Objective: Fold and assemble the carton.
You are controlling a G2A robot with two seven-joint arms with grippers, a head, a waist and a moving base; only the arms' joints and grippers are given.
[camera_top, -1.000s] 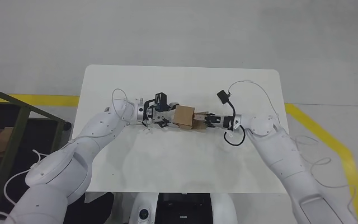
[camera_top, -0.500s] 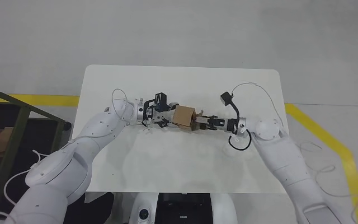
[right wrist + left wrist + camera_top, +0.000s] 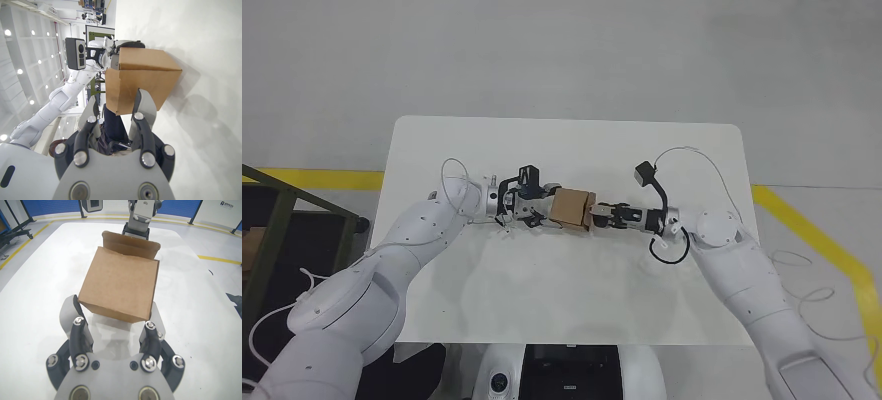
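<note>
Logged the right gripper (image 3: pixel 116 96) closer in on the carton (image 3: pixel 570 207) than 1 s ago, held slightly higher and straighter across the table (image 3: pixel 542 290). Found the end flap (image 3: pixel 130 247) on that side less splayed than 1 s ago, nearer the carton's open end but not flush. From the left wrist view, saw it standing proud of the top panel and leaning outward. Read this as the flap-closing step under way, not finished. Judged the task mid-course, with at least this 1 end left to shut.

Placed the carton at mid-table, between the 2 grippers, long axis running arm to arm.

Recorded the left gripper (image 3: pixel 113 300) clamped across the carton's near end, 1 finger (image 3: pixel 75 306) against each of the 2 corners, serving as backstop. Saw no shift in the left arm over the last 1 s: reaching in from the left side, wrist low over the surface.

Recorded the right gripper about half open, gripping nothing: 1 finger (image 3: pixel 144 102) laid against the flap's outer face, the other off to the side, clear of the cardboard. Noted the right arm stretched in from the right side, wrist rolled onto its side, gripper nearly in line with the carton.

Expect the next push to need a straight drive toward the left gripper. Flagged risk of the flap buckling or the carton skidding out of the clamp.
</note>
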